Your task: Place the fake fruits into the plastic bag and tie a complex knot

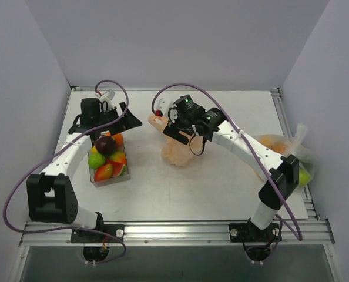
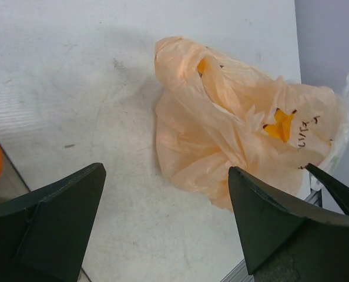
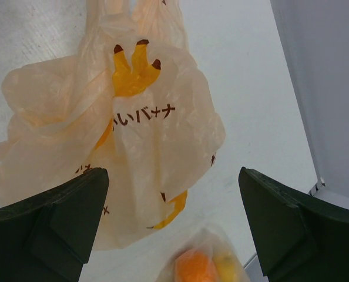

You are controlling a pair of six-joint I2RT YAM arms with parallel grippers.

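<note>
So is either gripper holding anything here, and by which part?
Nothing is held. The left gripper and the right gripper both stand wide open; the plastic bag lies below the right one, ungripped.

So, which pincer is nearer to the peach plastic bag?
Right. The right pincer hangs open just over the plastic bag. The left pincer is apart from it, above the tray of fake fruits, further left.

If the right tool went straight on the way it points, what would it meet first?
Probably the peach bag, lying crumpled straight ahead of the open right tool; how far off is unclear.
</note>
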